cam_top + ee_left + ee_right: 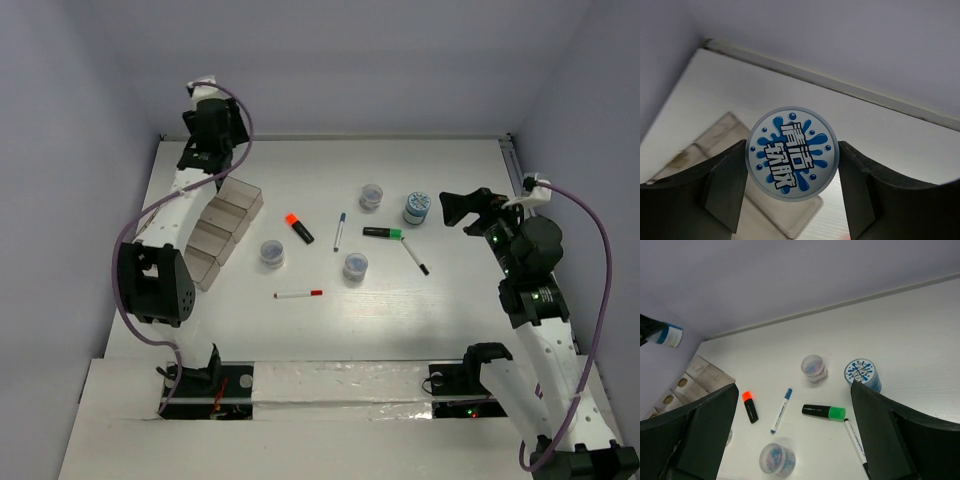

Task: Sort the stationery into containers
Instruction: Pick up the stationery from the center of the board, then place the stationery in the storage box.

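Step in hand: depositing. Left gripper (pixel 792 172) fingers are clamped on a round clear jar with a blue-splash top (pixel 791 152), raised above the far end of the clear plastic compartmented organiser tray (pixel 232 205). Right gripper (pixel 458 211) is well right of the tray, fingers apart and empty. Next move, as judged: lower the jar into a compartment and release it.

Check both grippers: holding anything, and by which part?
Left gripper pinches the round jar with the blue-printed top by its sides. Right gripper open, empty.
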